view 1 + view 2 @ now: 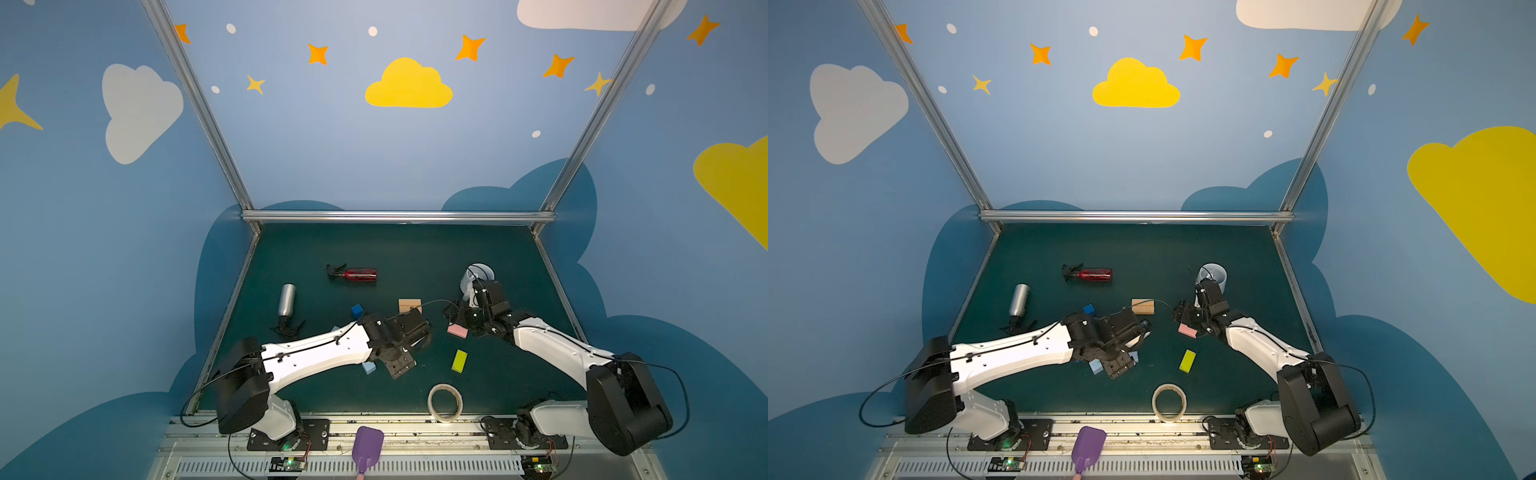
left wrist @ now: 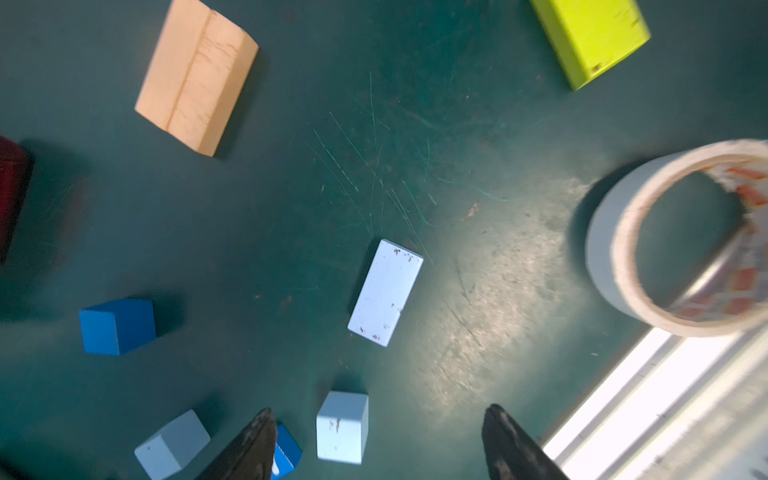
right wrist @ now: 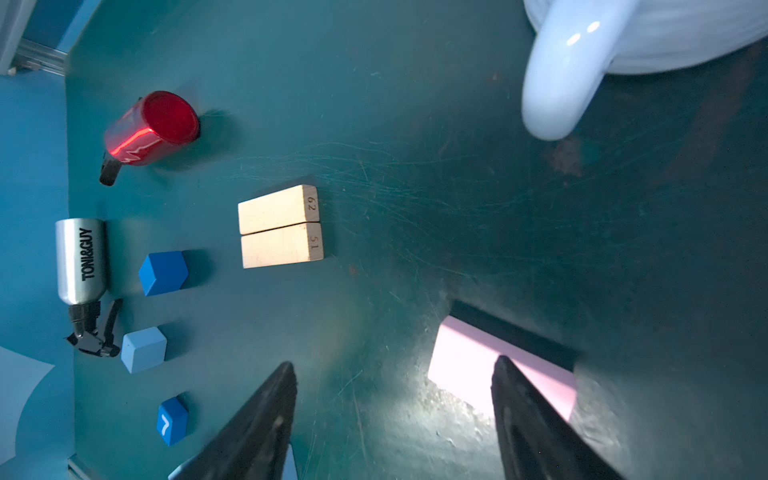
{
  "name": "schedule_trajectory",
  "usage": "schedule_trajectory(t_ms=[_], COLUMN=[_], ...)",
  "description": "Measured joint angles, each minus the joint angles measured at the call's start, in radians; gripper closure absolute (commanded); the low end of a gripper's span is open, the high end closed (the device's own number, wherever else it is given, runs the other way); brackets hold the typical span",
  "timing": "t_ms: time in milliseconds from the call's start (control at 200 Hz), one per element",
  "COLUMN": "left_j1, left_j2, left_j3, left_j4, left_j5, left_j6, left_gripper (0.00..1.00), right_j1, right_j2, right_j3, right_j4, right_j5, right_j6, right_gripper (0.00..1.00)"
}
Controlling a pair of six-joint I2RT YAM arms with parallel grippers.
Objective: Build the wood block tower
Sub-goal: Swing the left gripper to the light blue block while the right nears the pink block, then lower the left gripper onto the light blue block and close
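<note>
My left gripper is open above the mat with nothing in it. Below it lie a light-blue cube, a light-blue flat block and a dark blue cube marked "7", which is partly behind a finger. My right gripper is open over bare mat, and the pink block lies flat beside and under one finger. In both top views the yellow-green block lies between the arms. Two plain wood blocks sit side by side farther back, with a dark blue cube to their left.
A tape roll lies near the front edge. A red bottle and a silver bottle lie at the back left. A pale mug stands just behind the right wrist. A purple scoop rests on the front rail.
</note>
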Motion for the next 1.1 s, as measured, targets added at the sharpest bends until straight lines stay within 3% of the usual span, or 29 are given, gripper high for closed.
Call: schedule_trajectory(t_ms=[391,741,971,1101], left_j1=[-0.005,0.002,0.044,0.068], left_j2=[0.127,0.201,0.218,0.223], left_j3=[-0.028,-0.033,-0.042,-0.060], left_j4=[0.101,0.169,0.200,0.223], left_j5=[-0.008,0.021,0.070,0.102], left_j6=[0.063,0.094,0.097,0.083], left_gripper=[0.23,0.34,0.38,0.45], right_j1=[-0.037,-0.070,-0.076,-0.077], right_j2=[-0.074,-0.103,-0.103,-0.103], right_j3=[-0.051,-0.084,-0.089,-0.089], right_j4=[0.006,0.014,0.021,0.024], right_j5=[0.014,0.014,0.008,0.006], right_j6=[0.010,0.012,0.014,0.014], right_gripper=[0.23,0.23,0.23,0.23])
